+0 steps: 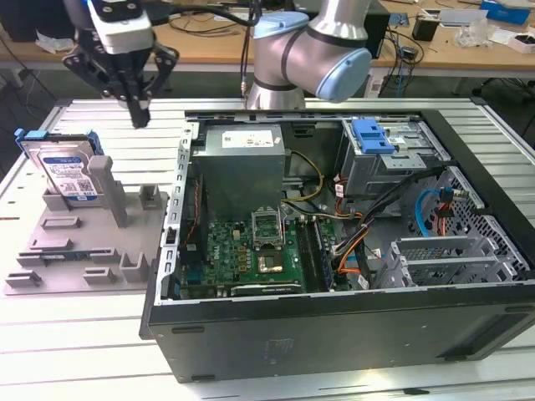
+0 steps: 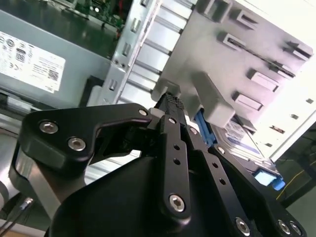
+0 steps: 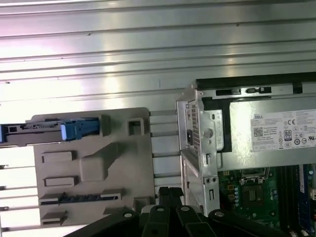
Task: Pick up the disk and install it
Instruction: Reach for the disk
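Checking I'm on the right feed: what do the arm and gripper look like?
The arm has silver-grey tubes and rounded joints with light blue caps. The gripper is black: jointed bars fixed with silver screws, narrow fingers with knurled tips. A white-and-grey block sits above it, with black cables trailing nearby.

One disk (image 1: pixel 67 171); one grey holder (image 1: pixel 75 251) beside the one computer case (image 1: pixel 334 334); one blue latch piece (image 1: pixel 372 135) inside that case; one hand (image 1: pixel 140 121); perhaps two upright posts (image 1: pixel 107 188).
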